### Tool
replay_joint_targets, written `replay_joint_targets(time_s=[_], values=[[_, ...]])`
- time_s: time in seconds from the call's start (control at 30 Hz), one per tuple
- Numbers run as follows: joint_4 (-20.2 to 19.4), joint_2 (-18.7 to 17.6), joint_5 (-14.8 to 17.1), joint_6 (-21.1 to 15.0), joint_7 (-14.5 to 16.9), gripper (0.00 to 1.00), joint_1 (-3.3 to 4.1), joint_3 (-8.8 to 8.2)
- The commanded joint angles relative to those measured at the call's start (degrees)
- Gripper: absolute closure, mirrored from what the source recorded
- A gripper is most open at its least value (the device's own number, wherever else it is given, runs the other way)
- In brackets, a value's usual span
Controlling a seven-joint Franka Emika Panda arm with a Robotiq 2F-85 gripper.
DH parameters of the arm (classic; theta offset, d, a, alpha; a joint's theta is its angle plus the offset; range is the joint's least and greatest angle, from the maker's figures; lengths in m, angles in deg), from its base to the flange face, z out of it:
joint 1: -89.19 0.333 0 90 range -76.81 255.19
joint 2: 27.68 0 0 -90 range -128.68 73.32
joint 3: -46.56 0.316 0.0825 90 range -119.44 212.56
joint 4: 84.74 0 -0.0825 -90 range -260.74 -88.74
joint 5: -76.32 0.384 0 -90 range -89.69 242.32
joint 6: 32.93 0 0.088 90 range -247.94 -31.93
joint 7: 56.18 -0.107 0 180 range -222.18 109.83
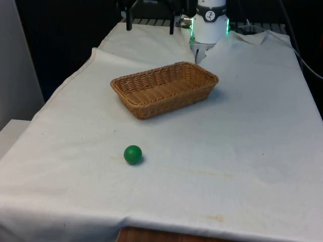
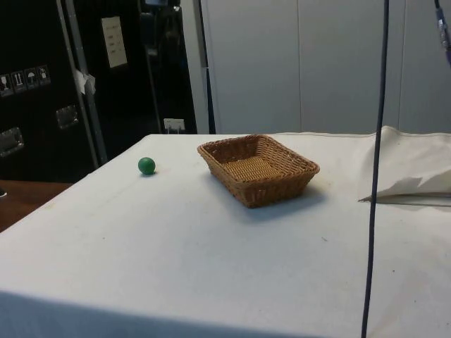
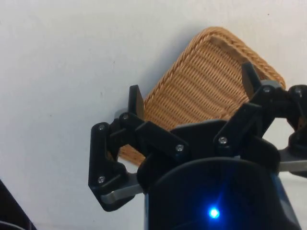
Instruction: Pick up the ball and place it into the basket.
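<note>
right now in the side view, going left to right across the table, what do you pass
green ball → wicker basket → bunched-up fold of white cloth

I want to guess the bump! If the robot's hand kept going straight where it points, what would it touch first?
Probably the white cloth: the open hand points down at it, nothing between. The ball lies elsewhere.

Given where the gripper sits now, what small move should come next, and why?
Probably carry the open gripper toward the green ball. The fingers hold nothing and hang over the cloth between the basket and the ball, while the ball rests on the white cloth, apart from the basket.
</note>
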Motion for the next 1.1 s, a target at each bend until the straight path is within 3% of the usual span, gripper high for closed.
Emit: replay_joint_targets(time_s=[0.0,0.03,0.07,0.33,0.37,0.4,0.7,0.73,0.77,1.0,1.03,1.07], values=[[-0.52,-0.57,1.38,-1.2,1.2,0.0,-0.52,0.06],[-0.11,-0.46,0.57,-0.34,0.46,0.0,-0.06,-0.23],[-0.63,-0.92,1.95,-1.6,1.66,0.0,-0.57,-0.11],[-1.89,-3.55,6.7,-3.9,6.13,0.0,-1.09,-1.32],[-1.72,-3.9,6.59,-3.44,6.02,0.0,-0.57,-2.01],[-2.01,-4.18,7.96,-4.13,7.39,0.0,-1.2,-1.6],[-1.89,-8.02,14.27,-5.5,13.92,0.0,-1.78,-2.58],[-2.06,-7.73,13.87,-4.98,13.64,0.0,-1.38,-3.21],[-1.72,-8.59,14.78,-5.67,14.44,0.0,-1.83,-2.58],[-0.17,-12.61,16.33,-7.62,17.02,0.0,-1.72,-2.52],[-0.52,-12.2,15.87,-7.16,16.39,0.0,-1.32,-2.98],[0.11,-13.24,16.5,-7.85,17.3,0.0,-1.72,-2.46]])
